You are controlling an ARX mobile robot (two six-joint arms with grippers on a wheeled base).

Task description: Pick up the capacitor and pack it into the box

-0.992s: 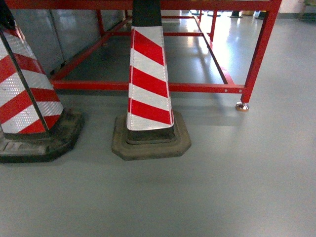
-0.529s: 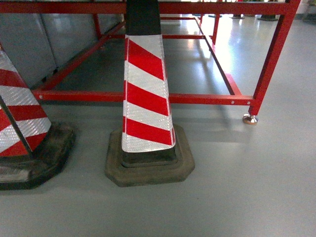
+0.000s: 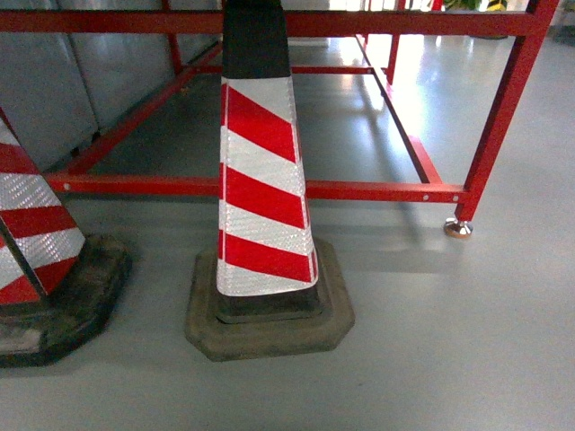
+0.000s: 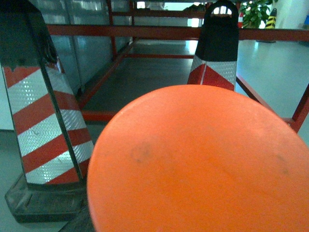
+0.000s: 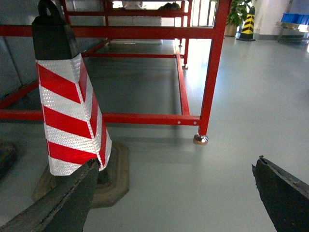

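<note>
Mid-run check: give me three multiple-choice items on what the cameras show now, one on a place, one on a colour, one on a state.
1. Where does the middle cone stand?
A. On the floor in front of the red frame
B. On top of the frame
C. Inside a bin

2. What colour is the round object filling the left wrist view?
A. Blue
B. Orange
C. Green

3. How do the right gripper's fingers stand?
A. Shut on a box
B. Shut with nothing between
C. Apart with nothing between

Answers: 1 A, its base rests on grey floor before the lower bar. 2 B, plainly orange. 3 C, bare floor shows between the dark fingers.
</note>
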